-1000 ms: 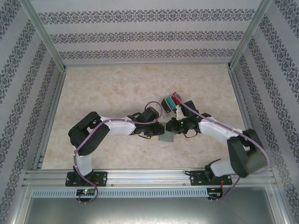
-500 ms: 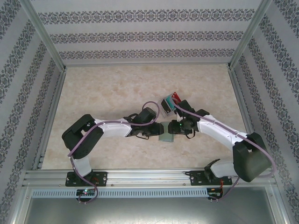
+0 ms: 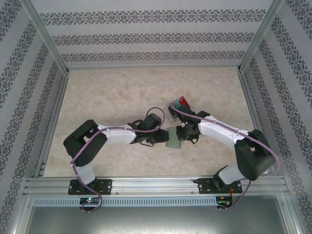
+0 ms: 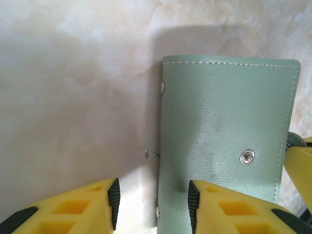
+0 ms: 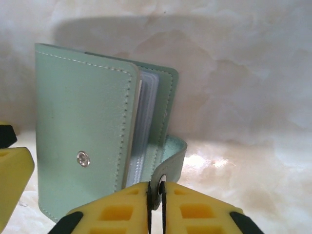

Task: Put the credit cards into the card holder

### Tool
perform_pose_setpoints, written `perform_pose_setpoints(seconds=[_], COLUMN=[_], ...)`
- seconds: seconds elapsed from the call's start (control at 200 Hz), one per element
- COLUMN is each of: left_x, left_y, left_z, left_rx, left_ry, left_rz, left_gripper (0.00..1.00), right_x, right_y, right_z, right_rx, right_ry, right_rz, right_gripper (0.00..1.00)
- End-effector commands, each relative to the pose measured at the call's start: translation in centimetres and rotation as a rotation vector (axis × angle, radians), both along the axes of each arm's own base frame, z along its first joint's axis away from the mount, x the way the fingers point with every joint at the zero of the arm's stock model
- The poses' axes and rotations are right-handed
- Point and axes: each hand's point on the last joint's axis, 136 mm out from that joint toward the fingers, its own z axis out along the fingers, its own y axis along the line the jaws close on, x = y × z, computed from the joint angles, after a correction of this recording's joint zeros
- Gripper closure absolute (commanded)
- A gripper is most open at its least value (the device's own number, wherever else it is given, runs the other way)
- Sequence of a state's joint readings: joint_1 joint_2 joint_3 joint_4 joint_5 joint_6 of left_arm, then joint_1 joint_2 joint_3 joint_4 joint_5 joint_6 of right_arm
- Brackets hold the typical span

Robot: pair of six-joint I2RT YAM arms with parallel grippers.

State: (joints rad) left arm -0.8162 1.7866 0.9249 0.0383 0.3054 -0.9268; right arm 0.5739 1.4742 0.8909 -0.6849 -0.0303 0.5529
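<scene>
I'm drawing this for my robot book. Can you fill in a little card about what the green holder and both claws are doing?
holder: green, on the table, slightly open, clear sleeves showing
left gripper: open, astride the holder's edge
right gripper: shut on the holder's strap
card box: beyond the right gripper, red and teal cards showing
</scene>
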Motion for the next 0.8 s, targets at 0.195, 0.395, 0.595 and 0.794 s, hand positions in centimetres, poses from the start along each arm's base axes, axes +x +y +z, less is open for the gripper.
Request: perform_pose_setpoints(seconds=[0.195, 0.395, 0.595, 0.794], left_x=[0.8, 0.6, 0.2, 0.3], left_y=[-0.8, -1.5, -1.2, -1.3], left_z=[0.8, -0.5, -2.4, -2.6], left_rx=[-0.014, 0.008, 0.028, 0.018], left_ry=[-0.027, 0.006, 0.056, 0.059], left_rz=[-0.034, -0.084, -0.062, -0.051], left_gripper=[0.56, 0.57, 0.67, 0.72], right_x=[0.2, 0.2, 0.4, 0.5], right_y=[-0.8, 0.4, 1.9, 3.2], right_z=[1.8, 2.6, 2.9, 3.4], right_rx=[-0.039, 0.101, 0.303, 0.496], right_ry=[-0.052, -0.037, -0.002, 0.064], right_rz=[0.0, 0.013, 0.008, 0.048], right_gripper=[1.0, 1.0, 1.0, 1.0])
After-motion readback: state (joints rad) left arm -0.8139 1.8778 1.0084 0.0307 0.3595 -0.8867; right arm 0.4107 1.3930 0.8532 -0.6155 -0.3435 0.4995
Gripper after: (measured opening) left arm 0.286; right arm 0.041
